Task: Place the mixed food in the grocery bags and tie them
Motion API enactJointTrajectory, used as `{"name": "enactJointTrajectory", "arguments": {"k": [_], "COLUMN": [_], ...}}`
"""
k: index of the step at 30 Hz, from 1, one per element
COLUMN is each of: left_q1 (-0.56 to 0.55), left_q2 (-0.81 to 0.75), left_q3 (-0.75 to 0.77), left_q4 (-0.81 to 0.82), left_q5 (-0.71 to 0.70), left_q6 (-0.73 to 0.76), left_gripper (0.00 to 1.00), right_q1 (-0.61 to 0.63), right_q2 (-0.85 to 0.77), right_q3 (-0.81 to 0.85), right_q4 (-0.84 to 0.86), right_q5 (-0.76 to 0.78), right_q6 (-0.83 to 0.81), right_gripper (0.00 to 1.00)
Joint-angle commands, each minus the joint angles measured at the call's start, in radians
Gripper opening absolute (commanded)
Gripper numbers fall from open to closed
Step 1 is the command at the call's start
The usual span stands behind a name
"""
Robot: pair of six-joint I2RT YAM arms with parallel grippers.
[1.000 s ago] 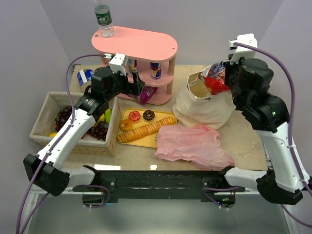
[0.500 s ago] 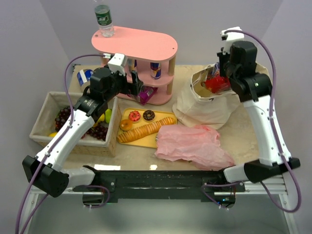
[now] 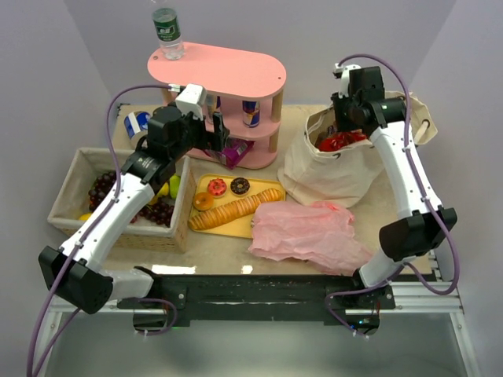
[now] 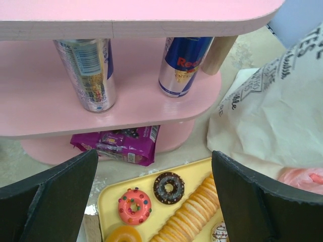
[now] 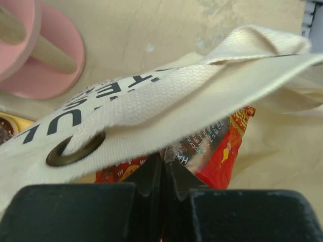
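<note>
The beige canvas bag (image 3: pixel 326 169) stands open at the right. My right gripper (image 3: pixel 346 129) is at its mouth, shut on the clear edge of a red and silver snack packet (image 5: pixel 224 148) just under the bag's rim (image 5: pixel 151 101). From above, the packet (image 3: pixel 339 142) lies inside the opening. The pink plastic bag (image 3: pixel 310 232) lies flat near the front. My left gripper (image 4: pixel 154 154) hangs open and empty before the pink shelf (image 3: pixel 220 69), facing two drink cans (image 4: pixel 88 73) (image 4: pixel 184 63) and a purple packet (image 4: pixel 118 143). A water bottle (image 3: pixel 167 31) stands on top of the shelf.
A yellow tray (image 3: pixel 203 179) with donuts and a long loaf of bread sits between the shelf and the pink bag. A woven basket (image 3: pixel 71 169) with grapes and fruit stands at the left. A blue can (image 3: pixel 137 124) lies behind it.
My right arm has swung left and forward, bringing the red packet from above the bag's right edge down into its mouth. The left arm has barely moved.
</note>
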Motion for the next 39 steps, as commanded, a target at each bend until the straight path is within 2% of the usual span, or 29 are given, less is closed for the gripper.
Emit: {"name": "enactJointTrajectory", "arguments": {"k": [1,2,3,5,8,11,12,15,18,19,22,24,31,39], "left_q1": [0.006,0.006,0.006,0.006,0.015,0.084,0.139,0.187,0.192,0.192,0.192,0.193,0.195,0.195], "left_q2": [0.011,0.012,0.014,0.017,0.021,0.025,0.023,0.011,0.011,0.009,-0.003,0.006,0.109,0.221], "left_q3": [0.057,0.058,0.06,0.061,0.071,0.075,0.059,-0.006,-0.044,-0.087,-0.2,-0.233,-0.224,-0.198], "left_q4": [0.009,0.008,0.008,0.008,0.008,0.011,0.02,0.115,0.199,0.243,0.456,0.541,0.678,0.774], "left_q5": [-0.037,-0.037,-0.04,-0.048,-0.054,-0.038,-0.028,-0.016,-0.01,-0.004,0.044,0.104,0.131,0.17], "left_q6": [-0.002,-0.004,-0.007,-0.009,-0.019,-0.06,-0.071,-0.059,-0.051,-0.053,-0.026,-0.001,0.086,0.099], "left_gripper": [1.0,1.0,1.0,1.0,1.0,1.0,1.0,1.0,1.0,1.0,1.0,1.0,1.0,1.0], "right_q1": [-0.005,-0.004,-0.005,-0.005,-0.004,-0.004,-0.002,-0.001,0.018,0.034,0.076,0.105,0.13,0.133], "right_q2": [-0.103,-0.101,-0.094,-0.077,-0.094,-0.118,-0.126,-0.164,-0.221,-0.232,-0.233,-0.204,-0.129,-0.128], "right_q3": [0.013,0.065,0.1,0.198,0.254,0.272,0.272,0.245,0.147,0.09,0.047,0.065,0.186,0.173], "right_q4": [0.023,-0.008,-0.028,-0.061,-0.036,0.02,0.036,0.134,0.299,0.376,0.448,0.451,0.425,0.466], "right_q5": [-0.029,-0.015,0.015,0.055,0.084,0.069,0.057,-0.029,-0.156,-0.178,-0.218,-0.231,-0.265,-0.271], "right_q6": [0.029,0.024,0.012,0.008,0.029,0.043,0.049,0.122,0.216,0.237,0.282,0.288,0.279,0.304], "right_gripper": [0.46,0.63,0.88,0.99,0.99,0.99,0.99,0.97,0.97,0.96,0.96,0.97,0.97,0.97]}}
